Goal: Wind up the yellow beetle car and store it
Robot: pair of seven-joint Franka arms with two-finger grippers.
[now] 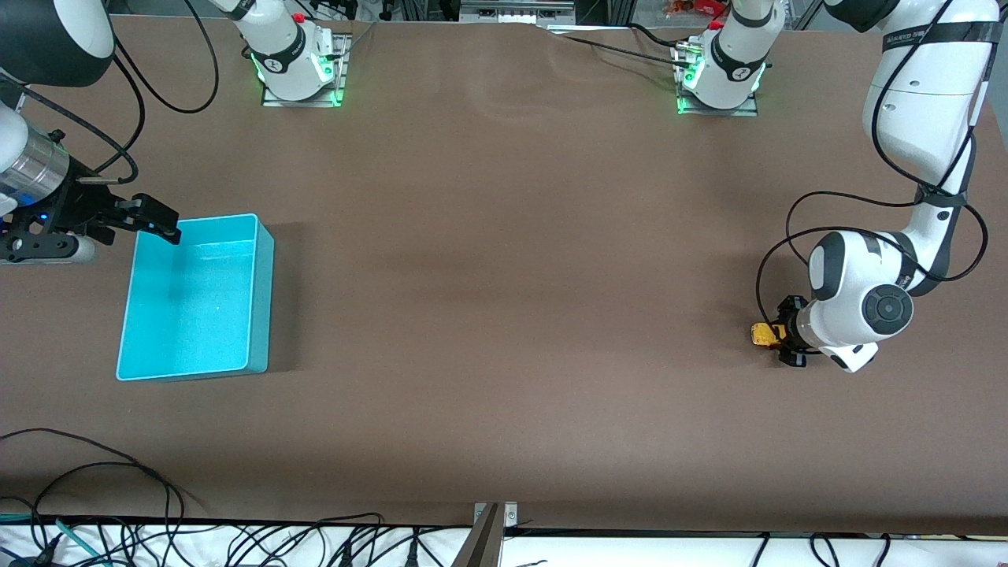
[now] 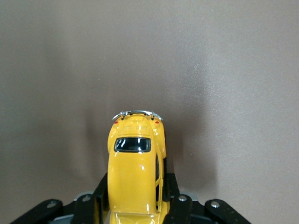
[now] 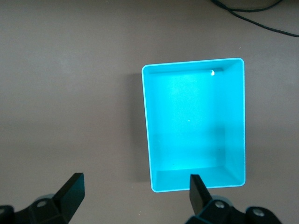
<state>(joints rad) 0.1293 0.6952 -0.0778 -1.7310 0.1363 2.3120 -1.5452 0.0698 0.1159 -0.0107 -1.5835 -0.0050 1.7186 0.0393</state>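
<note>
- Your left gripper (image 1: 776,337) sits low at the left arm's end of the brown desk (image 1: 504,315), about midway between the base edge and the edge nearest the front camera.
- Its two black fingers (image 2: 174,196) are clenched on the tiny yellow beetle-shaped toy car (image 1: 761,335), one on each flank of the rounded body.
- In the left wrist view you see that car (image 2: 135,168) from above: glossy yellow roof, one dark window, a chrome bumper at the end pointing away from the gripper.
- The bumper end sticks out past the fingertips over bare desk; you cannot tell from these views whether the wheels touch the surface.
- Your right gripper (image 1: 150,220) hangs over the corner of the turquoise rectangular plastic bin (image 1: 260,299) that lies about midway between the base edge and the edge nearest the front camera, at the right arm's end of the desk.
- Its jaws are released, spread wide with nothing between them; the right wrist view shows both black fingertips (image 3: 198,189) apart, above the bin (image 3: 146,126).
- The bin stands upright, open side up, and is well apart from the car, which is at the other end of the desk.
- Black cables (image 1: 157,535) lie along the desk edge nearest the front camera.
</note>
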